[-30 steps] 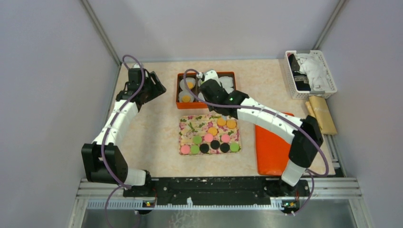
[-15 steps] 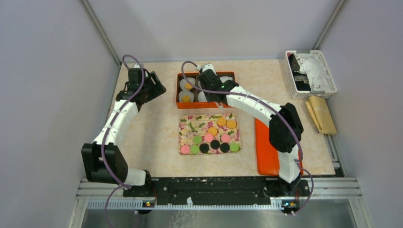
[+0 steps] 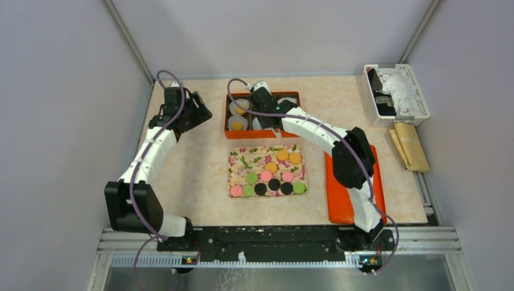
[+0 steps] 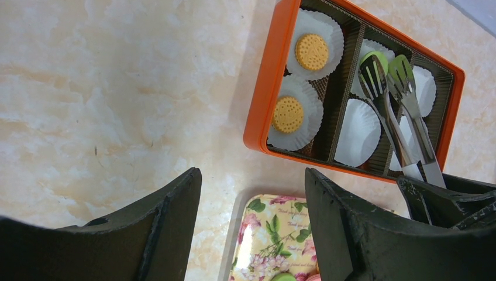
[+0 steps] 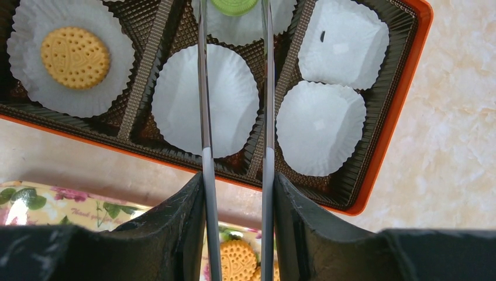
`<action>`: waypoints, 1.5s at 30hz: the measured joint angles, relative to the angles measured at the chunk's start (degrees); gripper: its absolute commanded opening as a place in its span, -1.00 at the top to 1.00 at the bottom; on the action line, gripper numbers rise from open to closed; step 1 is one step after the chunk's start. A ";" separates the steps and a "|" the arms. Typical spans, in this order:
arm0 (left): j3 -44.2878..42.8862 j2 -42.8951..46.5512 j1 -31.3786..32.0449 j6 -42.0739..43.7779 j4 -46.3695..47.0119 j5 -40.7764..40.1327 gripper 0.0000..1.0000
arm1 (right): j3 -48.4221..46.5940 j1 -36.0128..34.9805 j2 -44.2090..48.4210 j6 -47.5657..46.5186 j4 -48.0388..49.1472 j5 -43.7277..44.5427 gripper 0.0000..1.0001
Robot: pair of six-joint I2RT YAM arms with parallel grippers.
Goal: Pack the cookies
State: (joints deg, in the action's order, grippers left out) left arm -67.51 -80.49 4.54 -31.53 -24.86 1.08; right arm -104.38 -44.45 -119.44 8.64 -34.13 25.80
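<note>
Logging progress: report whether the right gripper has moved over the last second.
Yes. In the top view, the right gripper, holding tongs, moved farther back and slightly left over the orange box.

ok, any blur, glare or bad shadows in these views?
Top external: even light, soft shadows, nothing blurred. Left wrist: orange box crisp, own fingers dark and soft-edged. Right wrist: tongs glint with reflections; green cookie cut off at the top edge.
</note>
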 measured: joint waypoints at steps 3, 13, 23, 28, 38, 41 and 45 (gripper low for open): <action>0.00 -0.17 0.00 0.02 0.02 0.02 -0.43 | -0.42 0.00 0.00 -0.15 0.09 0.02 0.22; 0.00 -0.46 0.00 0.24 0.02 0.50 -0.44 | -0.76 0.00 -0.02 -0.55 0.68 0.20 0.04; 0.00 -0.76 0.00 0.59 0.02 1.05 -0.44 | -0.72 0.00 0.02 -0.50 0.76 0.63 0.08; 0.00 -0.76 0.00 0.59 0.02 1.07 -0.43 | 1.77 -0.07 2.99 -0.24 1.29 0.26 0.10; 0.00 -0.81 0.02 0.50 0.02 1.81 -0.43 | 15.76 -5.79 23.15 0.57 1.55 0.79 0.10; 0.00 -0.87 0.04 0.48 0.02 2.12 -0.43 | 20.57 -9.35 28.57 1.31 1.33 0.68 0.09; 0.00 -1.22 0.39 0.48 0.02 2.10 -0.43 | 26.18 -12.92 33.16 3.04 0.17 0.70 0.09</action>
State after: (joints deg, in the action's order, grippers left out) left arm -67.51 -81.71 4.93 -31.05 -24.84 3.18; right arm -78.19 -57.36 -86.28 11.68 -33.95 26.50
